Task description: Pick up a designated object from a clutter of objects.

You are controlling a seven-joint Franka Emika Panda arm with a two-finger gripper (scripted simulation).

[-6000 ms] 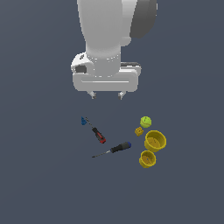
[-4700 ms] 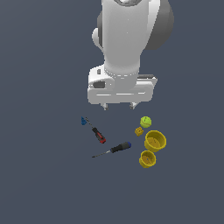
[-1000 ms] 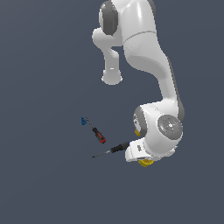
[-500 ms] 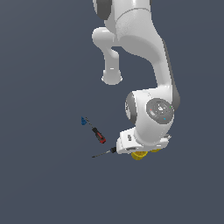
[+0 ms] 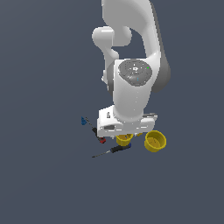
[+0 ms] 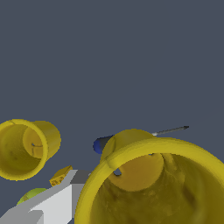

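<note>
Small cup (image 5: 124, 139) under hand (image 5: 125, 131).

Smooth yellow plastic cup (image 6: 157, 183), matt inside

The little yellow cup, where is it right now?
In the exterior view the little yellow cup sits tucked under the robot's gripper, with the bigger yellow cup on the exterior view's right and the black-handled screwdriver just below.

Both renders are evenly and softly lit, with no hard shadows or glare on the flat grey ground. The exterior view is sharp but coarse. The wrist view's close yellow cup (image 6: 153, 183) looks grainy and enlarged.
</note>
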